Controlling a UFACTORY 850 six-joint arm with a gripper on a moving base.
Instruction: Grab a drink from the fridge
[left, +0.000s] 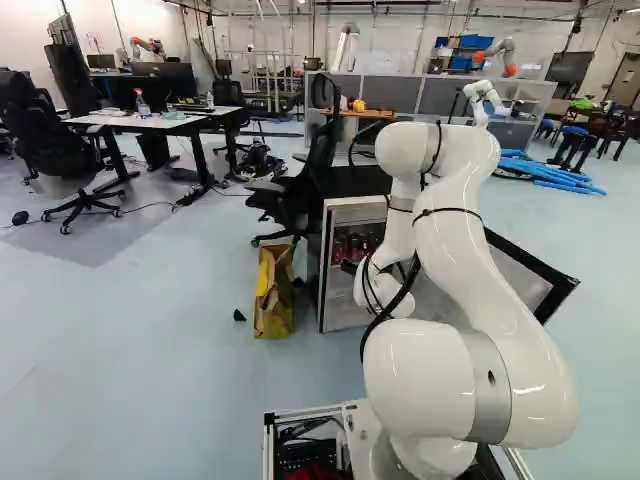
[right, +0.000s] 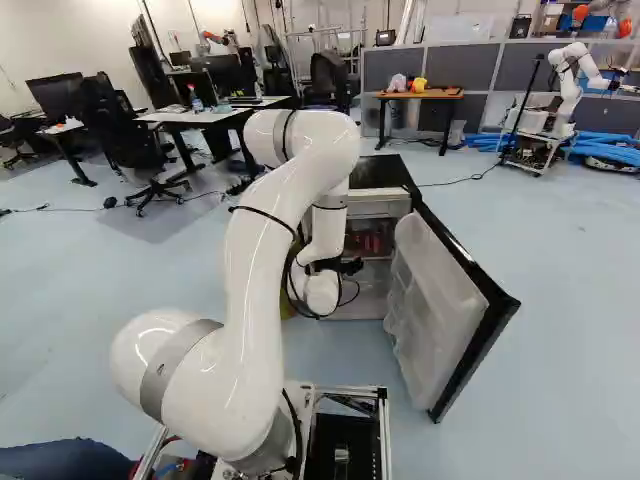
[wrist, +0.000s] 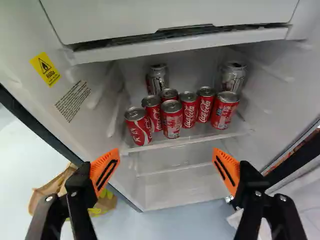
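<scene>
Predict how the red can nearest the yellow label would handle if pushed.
The red can looks smooth and metallic, so it may be slippery. Standing upright on the shelf, it could tip if pushed high, then roll on its round side.

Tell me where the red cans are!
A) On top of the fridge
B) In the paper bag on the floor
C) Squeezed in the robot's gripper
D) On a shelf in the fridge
D: the red cans stand on a shelf inside the open fridge, and the gripper is wide open, holding none of them.
</scene>
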